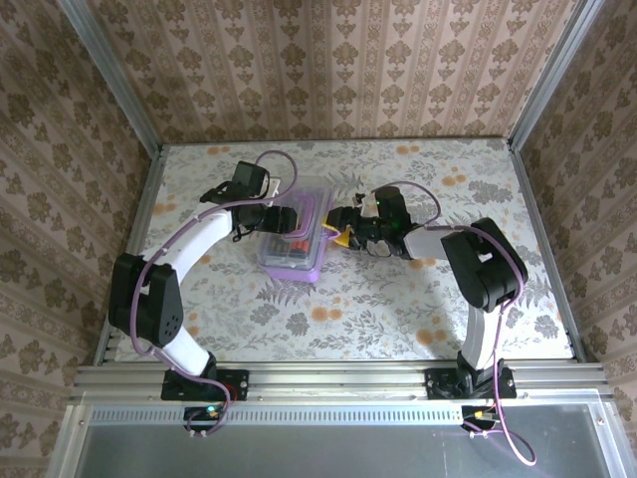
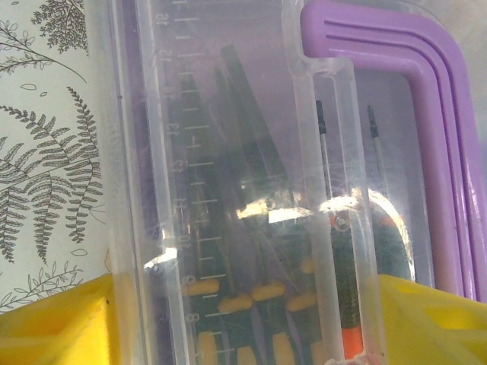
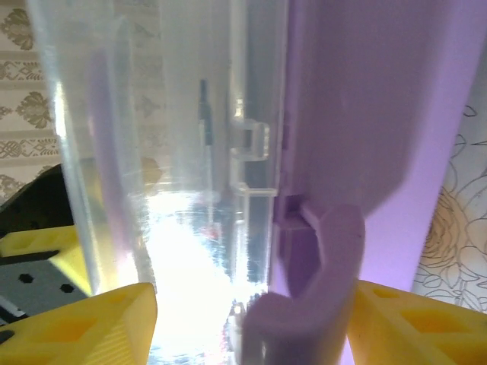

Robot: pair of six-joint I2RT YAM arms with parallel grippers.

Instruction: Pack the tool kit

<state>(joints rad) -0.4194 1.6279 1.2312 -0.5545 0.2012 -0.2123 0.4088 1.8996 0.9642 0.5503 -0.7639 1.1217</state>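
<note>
Between both grippers, each spread around it, sits the clear, purple-based tool kit (image 1: 295, 237) holding tools.

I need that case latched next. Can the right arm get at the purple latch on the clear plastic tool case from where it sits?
Probably yes. The right hand already straddles the purple latch at the edge of the clear plastic tool case, yellow fingertips either side.

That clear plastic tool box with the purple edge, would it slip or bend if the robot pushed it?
The box looks like hard moulded plastic, so probably stiff. Its glossy lid may be slippery. The tools inside likely add weight and might rattle or shift if it tips.
</note>
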